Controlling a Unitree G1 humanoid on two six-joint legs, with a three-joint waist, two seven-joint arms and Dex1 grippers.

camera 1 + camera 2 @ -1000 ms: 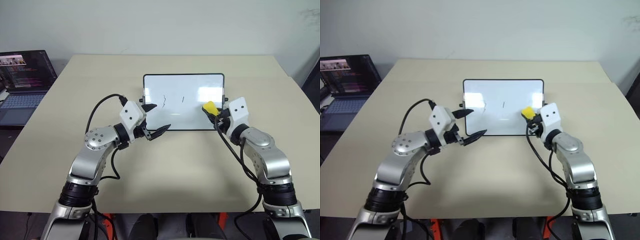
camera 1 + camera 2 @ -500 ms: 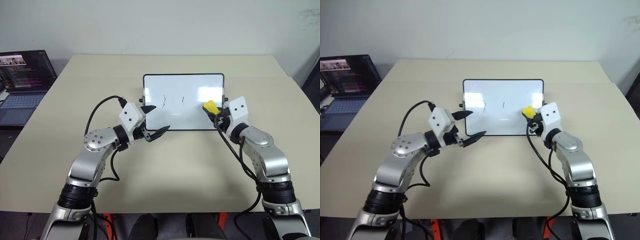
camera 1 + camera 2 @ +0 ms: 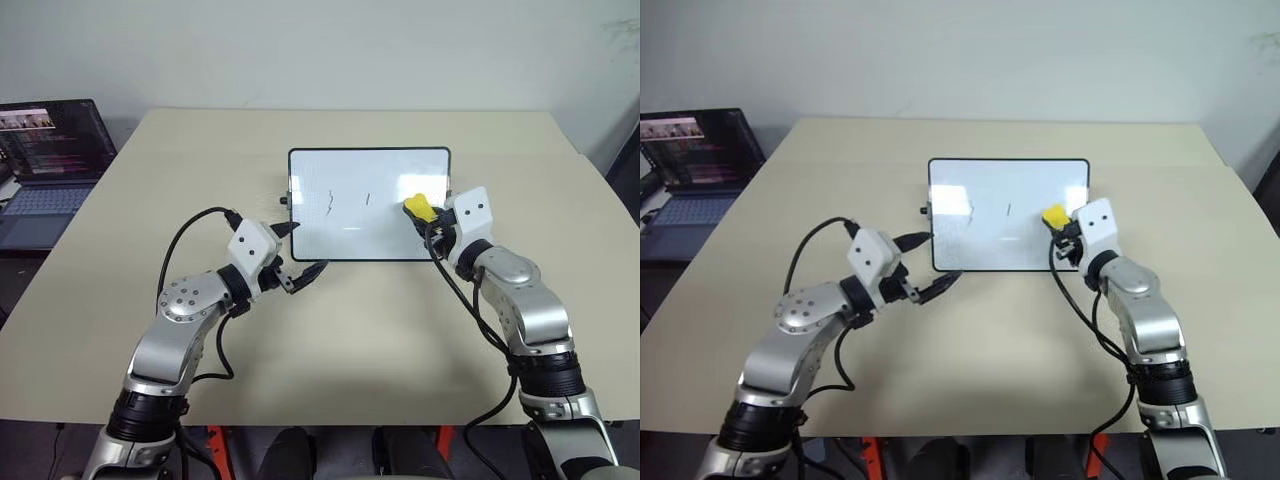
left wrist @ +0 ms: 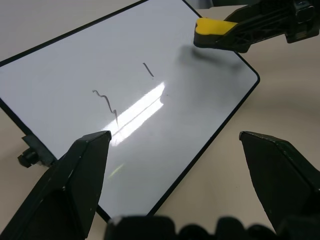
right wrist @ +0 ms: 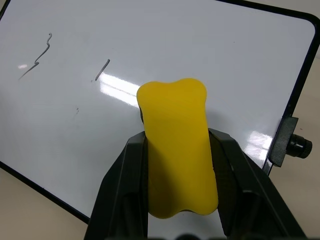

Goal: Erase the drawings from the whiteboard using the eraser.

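Right fingers [image 5: 175, 200] clamp eraser [image 5: 177, 145] over whiteboard [image 3: 340, 170]; left fingers [image 4: 75, 185] apart; beige table [image 3: 400, 320], laptop [image 3: 50, 150] beside.

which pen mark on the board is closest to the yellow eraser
The short straight dark stroke sits nearest the yellow block eraser; the longer squiggly mark lies farther across the glossy white whiteboard.

The whiteboard [image 3: 369, 204] was glossy white inside a thin black frame, with small black knobs at its left and right sides. The drawings [image 5: 36, 58] were thin dark grey strokes, a squiggle on the left and a short line to its right. The eraser [image 5: 178, 145] was bright yellow, clamped between black fingers [image 5: 122, 185]. The table [image 3: 330, 330] was plain pale beige. At the far left, a laptop [image 3: 52, 155] had a dark screen with coloured text.
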